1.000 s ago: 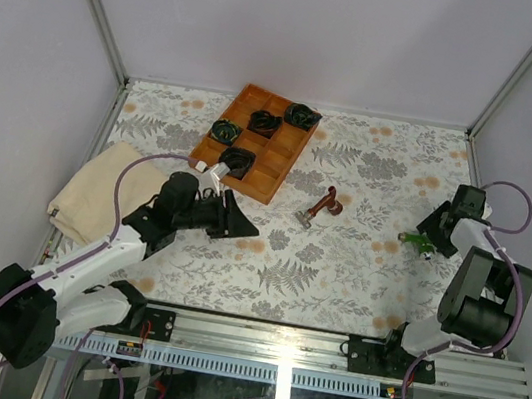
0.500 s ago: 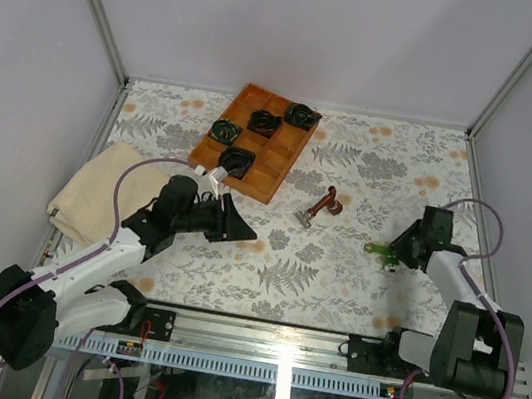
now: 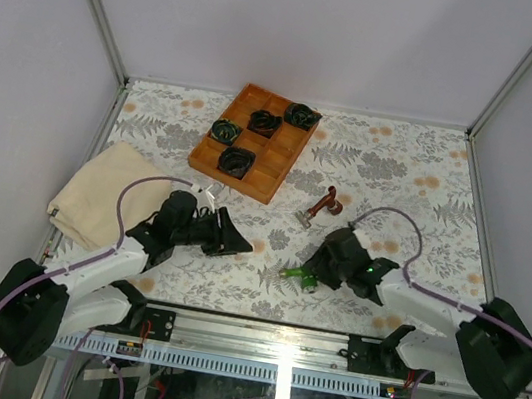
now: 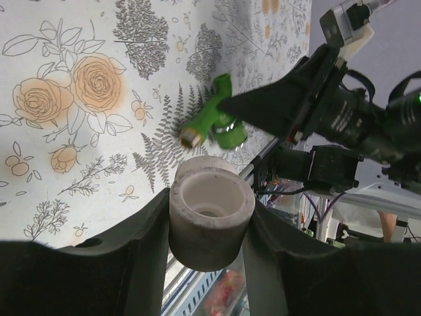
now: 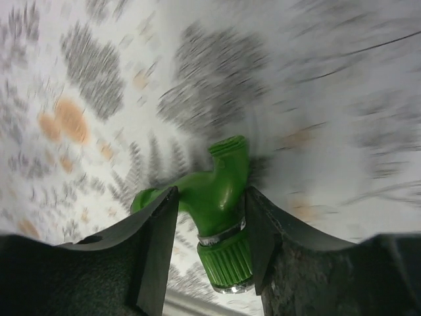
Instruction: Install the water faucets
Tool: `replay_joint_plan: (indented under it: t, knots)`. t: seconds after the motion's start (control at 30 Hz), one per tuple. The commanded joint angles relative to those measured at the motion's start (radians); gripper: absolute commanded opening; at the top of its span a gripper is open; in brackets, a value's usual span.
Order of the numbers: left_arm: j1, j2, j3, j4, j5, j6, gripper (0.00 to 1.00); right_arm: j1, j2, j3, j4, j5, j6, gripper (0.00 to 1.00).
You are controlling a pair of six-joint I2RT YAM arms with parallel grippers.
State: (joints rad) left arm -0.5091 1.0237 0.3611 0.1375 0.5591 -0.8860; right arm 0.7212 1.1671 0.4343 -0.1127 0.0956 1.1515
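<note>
Green faucet [image 3: 296, 276], clamped between the fingers of the right gripper [image 3: 315, 270], is now by the middle of the near edge, brought in from the right edge, facing the white socket [image 4: 210, 220] pinched by the left gripper [image 3: 237, 241]; release appears next.

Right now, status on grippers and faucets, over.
Left gripper shut on white cylindrical piece. Right gripper shut on green faucet. Red-brown faucet lying on table, apart from both.

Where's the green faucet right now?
Top view: green faucet clamped in the right gripper, front centre, just right of the left gripper holding the white piece.
</note>
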Motion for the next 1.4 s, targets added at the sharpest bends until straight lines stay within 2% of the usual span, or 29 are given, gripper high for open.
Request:
replay_joint_plan:
  t: [0.0, 0.07, 0.17, 0.23, 0.3, 0.37, 0.43, 0.57, 0.93, 1.13, 1.37]
  knots:
    - [-0.005, 0.042, -0.025, 0.179, -0.008, -0.045, 0.00, 0.162, 0.146, 0.119, 0.017, 0.005, 0.076, 0.54]
    - [-0.014, 0.054, -0.046, 0.206, -0.019, -0.061, 0.00, 0.177, 0.153, 0.170, -0.013, 0.008, 0.042, 0.58]
    - [-0.033, 0.064, -0.086, 0.228, -0.052, -0.081, 0.00, 0.176, 0.094, 0.162, -0.021, 0.054, -0.026, 0.67]
    - [-0.059, 0.075, -0.119, 0.272, -0.062, -0.116, 0.00, 0.151, 0.060, 0.158, 0.009, 0.031, -0.147, 0.72]
    - [-0.102, 0.089, -0.145, 0.301, -0.081, -0.153, 0.00, 0.090, 0.049, 0.173, -0.022, -0.006, -0.254, 0.73]
    - [-0.146, 0.097, -0.175, 0.352, -0.101, -0.198, 0.00, 0.001, 0.045, 0.145, 0.051, -0.167, -0.398, 0.73]
    - [-0.176, 0.099, -0.214, 0.401, -0.128, -0.250, 0.00, -0.078, 0.059, 0.111, 0.140, -0.408, -0.477, 0.72]
    - [-0.220, 0.100, -0.238, 0.439, -0.193, -0.285, 0.00, -0.106, 0.116, 0.107, 0.157, -0.546, -0.562, 0.74]
    - [-0.279, 0.272, -0.255, 0.673, -0.251, -0.368, 0.00, -0.155, 0.233, 0.017, 0.309, -0.635, -0.471, 0.74]
    - [-0.301, 0.315, -0.246, 0.688, -0.272, -0.376, 0.00, -0.155, 0.269, -0.022, 0.415, -0.688, -0.414, 0.70]
    - [-0.316, 0.391, -0.241, 0.740, -0.302, -0.392, 0.00, -0.155, 0.345, -0.130, 0.713, -0.789, -0.259, 0.62]
